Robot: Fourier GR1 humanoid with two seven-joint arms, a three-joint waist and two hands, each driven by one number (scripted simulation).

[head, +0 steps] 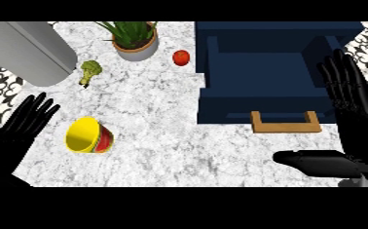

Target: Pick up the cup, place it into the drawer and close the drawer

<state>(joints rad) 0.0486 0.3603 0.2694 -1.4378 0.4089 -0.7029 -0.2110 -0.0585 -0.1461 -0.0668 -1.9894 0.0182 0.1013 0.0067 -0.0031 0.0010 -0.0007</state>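
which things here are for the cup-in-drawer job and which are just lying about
For the job: cup, standing upright; open drawer with its wooden handle.

Lying about: potted plant, tomato, broccoli, grey cylinder.

I saw two glossy black hands: left hand with slim, segmented fingers, right hand ribbed and jointed, its thumb thick and rounded.
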